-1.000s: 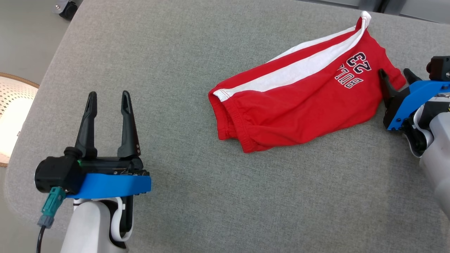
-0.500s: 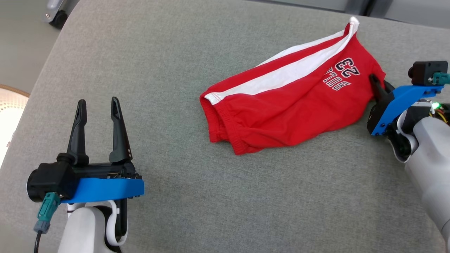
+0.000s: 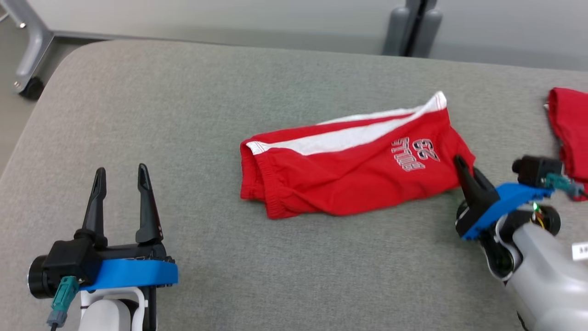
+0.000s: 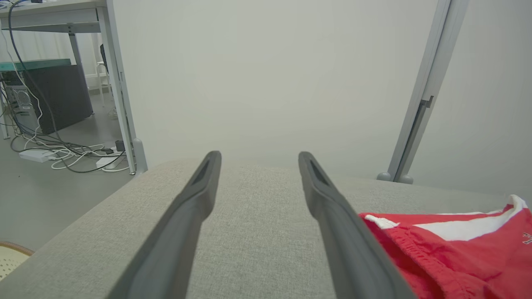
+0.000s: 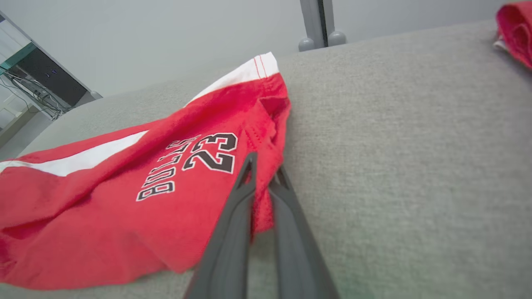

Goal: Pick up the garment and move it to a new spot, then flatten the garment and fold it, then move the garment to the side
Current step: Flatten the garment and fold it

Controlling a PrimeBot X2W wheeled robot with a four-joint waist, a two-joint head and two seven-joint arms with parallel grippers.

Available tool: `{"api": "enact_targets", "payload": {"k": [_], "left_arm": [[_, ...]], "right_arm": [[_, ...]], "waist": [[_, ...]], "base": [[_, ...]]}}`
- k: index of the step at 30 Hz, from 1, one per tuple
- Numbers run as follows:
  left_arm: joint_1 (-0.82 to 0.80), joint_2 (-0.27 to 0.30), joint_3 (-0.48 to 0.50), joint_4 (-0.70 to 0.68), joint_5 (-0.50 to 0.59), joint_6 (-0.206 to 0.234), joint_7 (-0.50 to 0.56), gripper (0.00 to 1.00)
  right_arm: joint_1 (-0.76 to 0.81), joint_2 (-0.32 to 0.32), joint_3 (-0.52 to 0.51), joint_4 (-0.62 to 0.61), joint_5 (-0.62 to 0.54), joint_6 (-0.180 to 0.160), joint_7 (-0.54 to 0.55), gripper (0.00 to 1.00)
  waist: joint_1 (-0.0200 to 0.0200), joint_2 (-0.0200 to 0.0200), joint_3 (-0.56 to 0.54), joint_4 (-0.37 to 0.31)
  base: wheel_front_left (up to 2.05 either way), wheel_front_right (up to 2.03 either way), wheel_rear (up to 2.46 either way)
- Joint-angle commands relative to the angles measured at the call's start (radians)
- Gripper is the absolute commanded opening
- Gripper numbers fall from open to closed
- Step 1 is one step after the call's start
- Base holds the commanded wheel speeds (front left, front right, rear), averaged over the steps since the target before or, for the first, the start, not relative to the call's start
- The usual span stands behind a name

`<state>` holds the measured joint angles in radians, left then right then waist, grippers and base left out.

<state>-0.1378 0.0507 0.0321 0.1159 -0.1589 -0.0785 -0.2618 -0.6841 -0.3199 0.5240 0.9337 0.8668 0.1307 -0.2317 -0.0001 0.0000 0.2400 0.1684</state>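
Bare grey fabric tabletop (image 3: 183, 115) lay open ahead of my left gripper (image 3: 121, 168). Crumpled red shorts with a white stripe (image 3: 340, 184) blocked the middle; another red cloth (image 3: 569, 133) crowded my far right.

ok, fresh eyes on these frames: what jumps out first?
The red shorts, with a white stripe and a BULLS 23 print, lie crumpled right of centre on the grey padded surface. Next comes the right hand, shut on the shorts' right edge and pinching the cloth. The left hand sits open at the lower left, apart from the shorts, and another red cloth shows at the far right edge.
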Motion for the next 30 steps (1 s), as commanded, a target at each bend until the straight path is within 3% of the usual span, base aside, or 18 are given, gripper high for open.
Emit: {"api": "enact_targets", "payload": {"k": [1, 15, 30], "left_arm": [[0.013, 0.0, 0.008, 0.0, 0.007, -0.003, -0.004, 1.0], [0.048, 0.0, 0.001, -0.003, 0.008, -0.012, -0.004, 1.0], [0.059, 0.0, -0.001, 0.019, 0.024, -0.024, -0.004, 1.0]], "right_arm": [[0.052, -0.015, -0.008, -0.02, 0.021, 0.0, -0.012, 0.0], [0.276, -0.071, -0.18, -0.082, 0.088, 0.0, -0.033, 0.0], [0.303, 0.004, -0.301, -0.178, -0.013, 0.0, -0.033, 0.0]], "waist": [[0.0001, 0.0, -0.036, -0.037], [0.0001, 0.0, -0.072, -0.053], [0.0001, 0.0, -0.102, -0.062]], "base": [[0.0, 0.0, 0.0], [0.0, 0.0, 0.0], [0.0, 0.0, 0.0]]}}
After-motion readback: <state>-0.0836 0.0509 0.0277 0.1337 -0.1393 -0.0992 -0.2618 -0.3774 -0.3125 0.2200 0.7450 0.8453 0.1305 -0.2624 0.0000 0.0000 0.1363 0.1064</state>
